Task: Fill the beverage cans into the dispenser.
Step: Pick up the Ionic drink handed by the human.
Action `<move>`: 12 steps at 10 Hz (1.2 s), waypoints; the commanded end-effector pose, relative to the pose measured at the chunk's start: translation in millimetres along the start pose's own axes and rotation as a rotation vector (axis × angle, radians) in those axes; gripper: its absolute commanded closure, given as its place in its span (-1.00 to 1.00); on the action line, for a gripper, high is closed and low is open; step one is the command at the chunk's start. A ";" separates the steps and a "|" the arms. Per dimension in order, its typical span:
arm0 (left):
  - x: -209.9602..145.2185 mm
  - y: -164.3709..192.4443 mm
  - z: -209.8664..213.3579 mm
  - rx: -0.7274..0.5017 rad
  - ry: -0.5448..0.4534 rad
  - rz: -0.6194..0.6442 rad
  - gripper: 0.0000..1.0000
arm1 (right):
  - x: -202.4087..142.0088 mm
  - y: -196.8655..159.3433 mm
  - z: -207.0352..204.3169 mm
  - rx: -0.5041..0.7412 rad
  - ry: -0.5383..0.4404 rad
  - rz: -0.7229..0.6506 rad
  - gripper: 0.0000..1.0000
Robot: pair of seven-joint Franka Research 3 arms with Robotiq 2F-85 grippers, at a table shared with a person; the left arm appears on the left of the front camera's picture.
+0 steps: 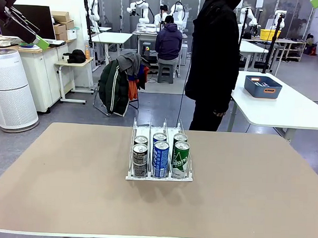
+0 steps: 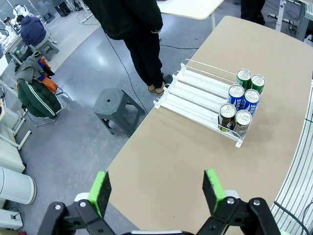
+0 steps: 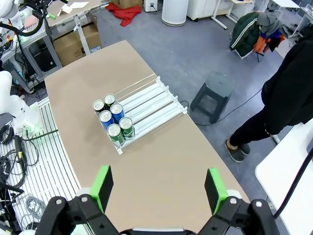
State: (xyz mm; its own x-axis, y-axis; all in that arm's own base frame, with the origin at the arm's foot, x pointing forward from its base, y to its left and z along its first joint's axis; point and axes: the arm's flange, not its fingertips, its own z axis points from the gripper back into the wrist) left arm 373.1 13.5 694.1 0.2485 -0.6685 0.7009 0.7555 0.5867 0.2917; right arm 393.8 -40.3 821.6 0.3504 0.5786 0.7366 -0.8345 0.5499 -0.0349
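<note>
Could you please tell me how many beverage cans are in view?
6, all at the robot-side end of the white three-lane wire dispenser: two dark grey metal cans in the left lane, two blue cans in the middle, two green cans right. None seems hidden.

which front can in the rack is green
The slim green metal can with white lettering, in the white wire-divided rack's right-hand lane in the front view; its front-row neighbours are a blue can and a dark grey can.

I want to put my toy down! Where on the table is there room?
The table is bare on both sides of the dispenser, and between it and the near edge. The lanes' far ends, toward the person, are free. Six cans crowd its front.
</note>
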 end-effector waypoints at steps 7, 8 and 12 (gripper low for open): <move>-1.4 0.4 0.4 -0.012 -0.015 0.001 -1.00 | -0.1 -0.1 0.1 0.000 0.000 0.000 -1.00; -1.4 0.4 0.4 -0.012 -0.015 0.001 -1.00 | 0.4 0.8 1.4 -0.010 -0.014 -0.006 -1.00; -1.4 0.4 0.4 -0.012 -0.015 0.001 -1.00 | 4.5 9.9 6.9 -0.044 -0.055 -0.009 -1.00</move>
State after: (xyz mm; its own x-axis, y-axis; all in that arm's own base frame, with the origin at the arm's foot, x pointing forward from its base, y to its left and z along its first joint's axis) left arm 373.1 13.5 694.1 0.2485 -0.6685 0.7009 0.7555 0.5867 0.2917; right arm 386.3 -41.4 830.6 0.3340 0.5681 0.7522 -0.8275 0.5588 -0.0547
